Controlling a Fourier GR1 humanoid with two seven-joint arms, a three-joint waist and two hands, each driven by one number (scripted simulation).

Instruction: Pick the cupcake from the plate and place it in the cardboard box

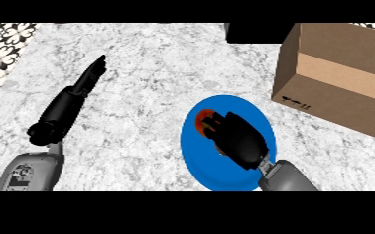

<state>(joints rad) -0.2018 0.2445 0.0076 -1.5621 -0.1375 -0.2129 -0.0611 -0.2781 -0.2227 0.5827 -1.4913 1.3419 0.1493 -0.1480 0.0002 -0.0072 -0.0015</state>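
The right robot hand (pixel 238 139) curls its fingers over the small orange-red cupcake (pixel 204 121), which sits on the round blue plate (pixel 198 161), probably to lift it toward the brown cardboard box (pixel 330 79) nearby. The left robot hand (pixel 92 74) rests with straight fingers over the grey marble surface (pixel 147 54), out of the way.

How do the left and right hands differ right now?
The left hand has straight fingers and holds nothing; the right hand curls round the cupcake. The left hand lies over bare counter at the view's left; the right hand is over the plate. Both are black.
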